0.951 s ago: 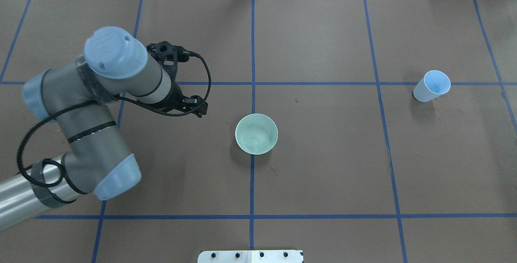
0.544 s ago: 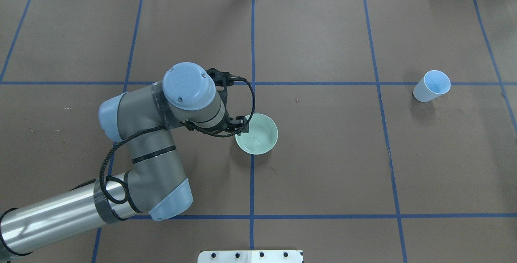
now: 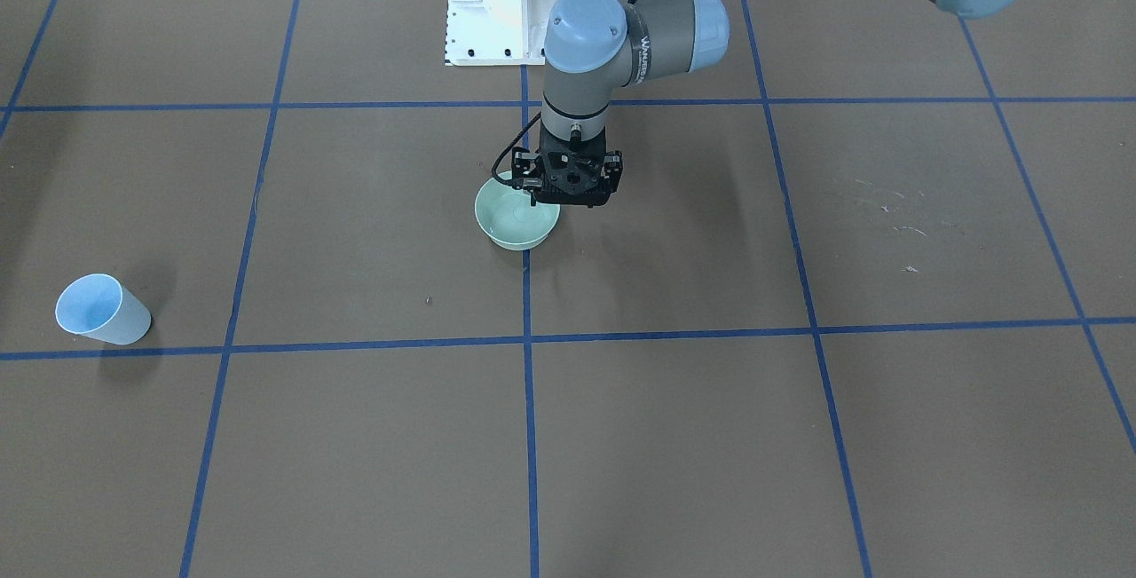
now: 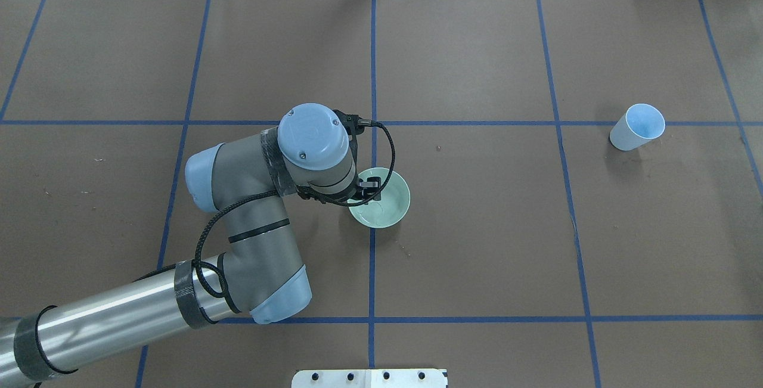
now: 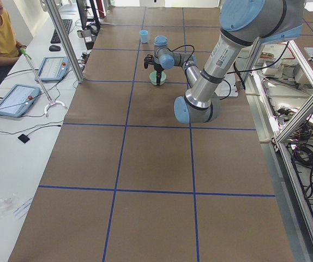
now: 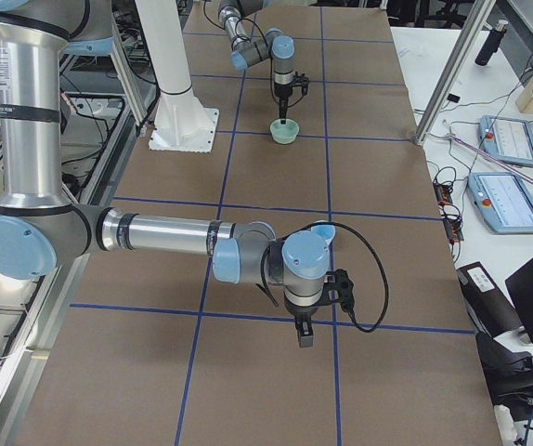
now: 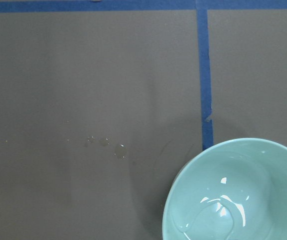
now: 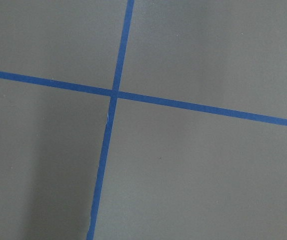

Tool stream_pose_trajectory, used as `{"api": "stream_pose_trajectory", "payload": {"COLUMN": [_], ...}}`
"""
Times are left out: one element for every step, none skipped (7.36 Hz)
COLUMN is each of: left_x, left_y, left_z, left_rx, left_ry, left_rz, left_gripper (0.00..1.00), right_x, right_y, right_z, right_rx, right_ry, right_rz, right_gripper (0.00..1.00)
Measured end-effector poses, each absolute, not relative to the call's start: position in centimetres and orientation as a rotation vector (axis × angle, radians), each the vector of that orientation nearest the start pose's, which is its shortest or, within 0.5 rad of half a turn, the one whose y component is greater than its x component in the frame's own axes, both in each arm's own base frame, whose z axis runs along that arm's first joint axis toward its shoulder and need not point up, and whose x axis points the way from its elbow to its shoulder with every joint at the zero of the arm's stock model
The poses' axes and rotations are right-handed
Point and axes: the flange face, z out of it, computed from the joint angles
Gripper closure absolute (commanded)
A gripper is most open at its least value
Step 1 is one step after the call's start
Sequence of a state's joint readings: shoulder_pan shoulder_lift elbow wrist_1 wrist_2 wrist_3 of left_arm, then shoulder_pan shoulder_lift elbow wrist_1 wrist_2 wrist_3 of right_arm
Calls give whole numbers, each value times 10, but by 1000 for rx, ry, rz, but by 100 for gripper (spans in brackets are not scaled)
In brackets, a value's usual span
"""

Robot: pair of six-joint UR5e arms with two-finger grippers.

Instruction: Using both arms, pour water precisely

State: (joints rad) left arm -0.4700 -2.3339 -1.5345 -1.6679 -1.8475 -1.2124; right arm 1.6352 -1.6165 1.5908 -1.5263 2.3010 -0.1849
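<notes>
Directly beneath the left gripper (image 3: 571, 199) sits a pale green bowl (image 3: 515, 221), and the claw hangs over the bowl's rim on the robot's left side. The wrist blocks its jaws from above, so I cannot tell whether they are apart or together. The water (image 7: 217, 216) lies as a shallow, glinting pool in the bottom of that bowl. A few droplets (image 7: 118, 150) lie on the brown table cover (image 4: 477, 245) just beside it. Well away from this claw, on the robot's right side, stands a light blue paper cup (image 4: 638, 127), with nothing touching it. The right gripper (image 6: 302, 336) hangs over bare cover well apart from both vessels, and its wrist camera shows only blue tape lines (image 8: 114, 94). Its jaws cannot be judged either. By my reading the task is at an early stage: nothing is visibly held, so grasping the bowl, taking up the cup and the pour itself all appear to remain.
</notes>
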Motion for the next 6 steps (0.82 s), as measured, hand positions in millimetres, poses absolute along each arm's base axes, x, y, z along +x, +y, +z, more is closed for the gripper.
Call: {"api": "stream_pose_trajectory", "payload": {"left_x": [604, 608, 609, 609, 608, 607], "left_y": [-426, -428, -429, -429, -428, -428], "left_z": [207, 210, 210, 207, 202, 198], "left_rx": [99, 105, 109, 113, 117, 120], "left_ry": [859, 865, 872, 879, 887, 893], "left_rz": [9, 11, 13, 16, 19, 20], "left_gripper": [74, 100, 100, 100, 100, 100], "right_x": [97, 97, 97, 97, 97, 97], "right_y": [-468, -468, -469, -469, -470, -470], "right_z": [670, 669, 669, 669, 669, 668], "right_rx": [109, 109, 109, 110, 110, 110], "right_ry": [-723, -723, -723, -722, -722, -721], "right_rz": [-122, -122, -121, -122, -122, -123], "right_gripper": [0, 0, 0, 0, 0, 0]}}
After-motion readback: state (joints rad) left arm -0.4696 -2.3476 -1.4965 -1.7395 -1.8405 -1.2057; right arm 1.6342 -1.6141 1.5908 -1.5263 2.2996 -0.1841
